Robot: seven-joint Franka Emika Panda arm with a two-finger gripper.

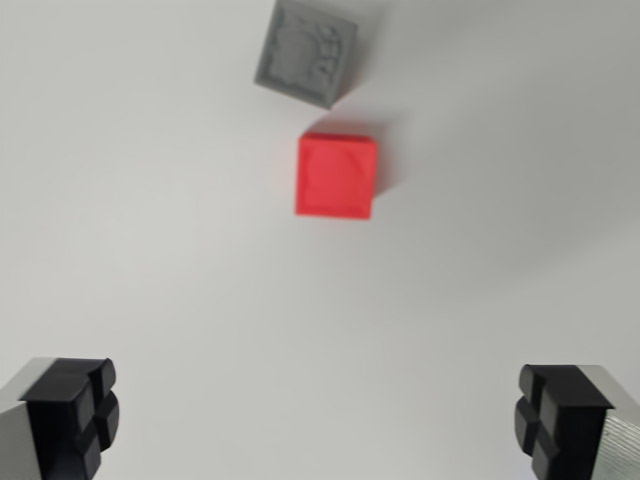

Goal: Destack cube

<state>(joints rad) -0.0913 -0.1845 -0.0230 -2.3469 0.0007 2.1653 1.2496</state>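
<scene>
A red cube (336,176) sits on the white surface in the upper middle of the wrist view. Just beyond it, toward the top edge, lies a grey cube (306,53) with an embossed top face, turned at an angle. The two cubes stand apart, one behind the other, neither on top of the other. My gripper (318,420) is open, its black-padded fingertips (72,415) at the bottom left and bottom right corners. Nothing is between the fingers, and both cubes lie well ahead of them.
A plain white table surface (150,250) fills the view around the cubes. Soft shadows fall to the right of each cube.
</scene>
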